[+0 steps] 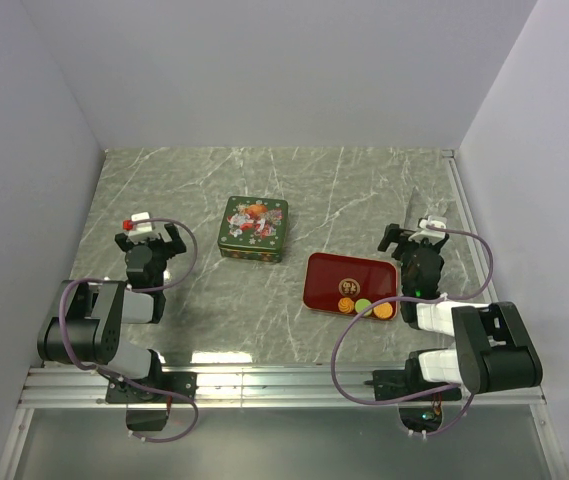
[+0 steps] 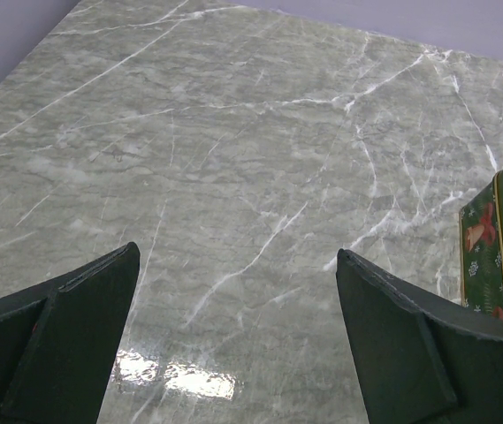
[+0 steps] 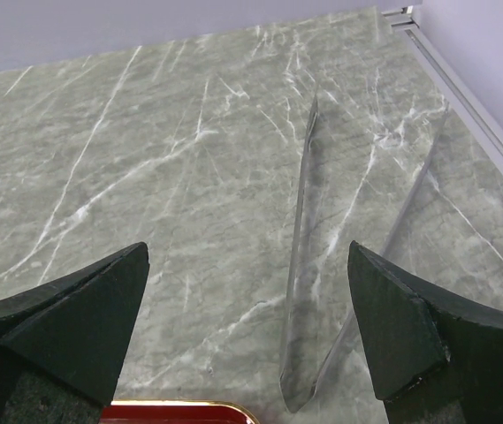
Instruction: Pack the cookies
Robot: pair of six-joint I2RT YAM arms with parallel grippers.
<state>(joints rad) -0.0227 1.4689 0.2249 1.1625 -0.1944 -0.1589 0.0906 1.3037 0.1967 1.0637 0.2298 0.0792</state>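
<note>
The cookies [image 1: 362, 303], small orange and green rounds, lie along the near edge of a red tray [image 1: 339, 270] in the top view. A closed green tin [image 1: 254, 228] with festive print stands left of the tray; its corner shows in the left wrist view as the green tin [image 2: 497, 256]. My left gripper [image 1: 147, 238] [image 2: 238, 252] is open over bare marble, left of the tin. My right gripper [image 1: 413, 240] [image 3: 249, 249] is open, just right of the tray, whose red tray rim [image 3: 180, 410] shows below it. Neither gripper holds anything.
A see-through plastic piece [image 3: 300, 265] lies on the marble ahead of the right gripper. An aluminium rail [image 1: 461, 210] runs along the right table edge, with walls at the left, back and right.
</note>
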